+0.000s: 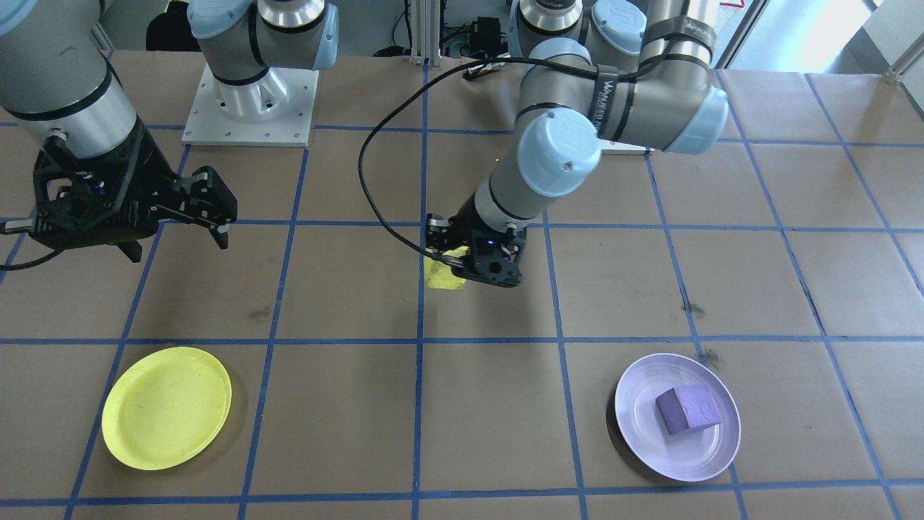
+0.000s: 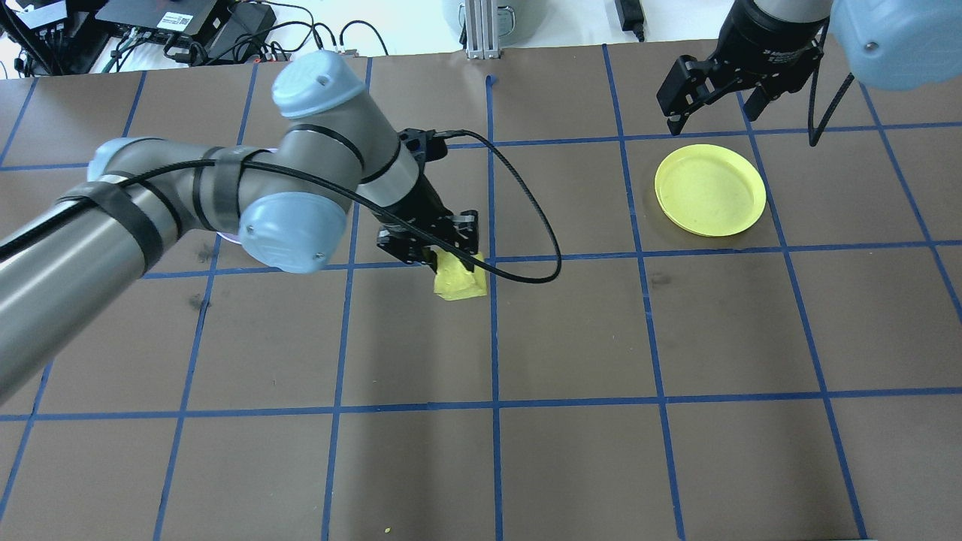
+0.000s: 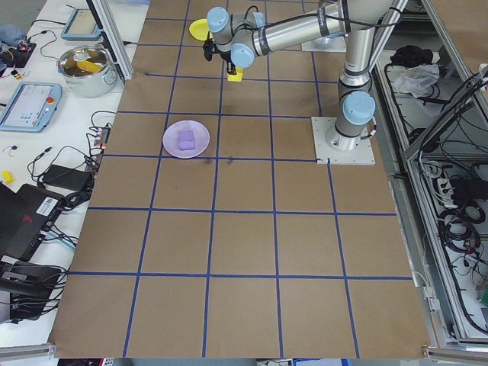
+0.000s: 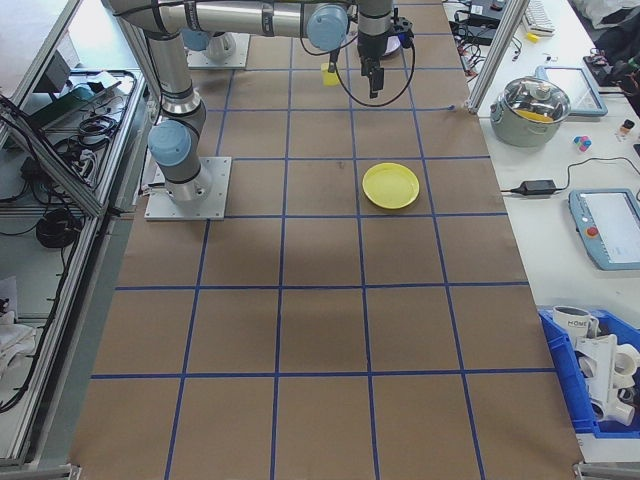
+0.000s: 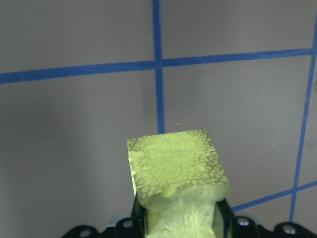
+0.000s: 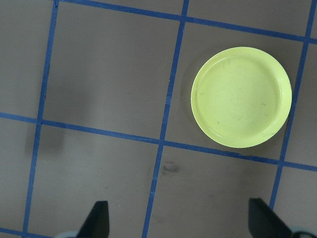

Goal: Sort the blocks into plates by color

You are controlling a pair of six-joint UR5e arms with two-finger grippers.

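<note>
Yellow block (image 5: 176, 168): I see rough, crackled foam, pinched in my left claw (image 1: 462, 263).
Right claw (image 2: 714, 98): spread, holding nothing.

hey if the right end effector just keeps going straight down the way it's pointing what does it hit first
Most likely bare brown table paper. The right end effector is open and points down at it, with the yellow plate off to one side of that line. Depth is hard to judge.

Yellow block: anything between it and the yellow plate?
Nothing visible. The left gripper holds the yellow block mid-table; only bare brown paper and blue tape lines lie between it and the empty yellow plate. The right gripper, open, hangs off that path.
</note>
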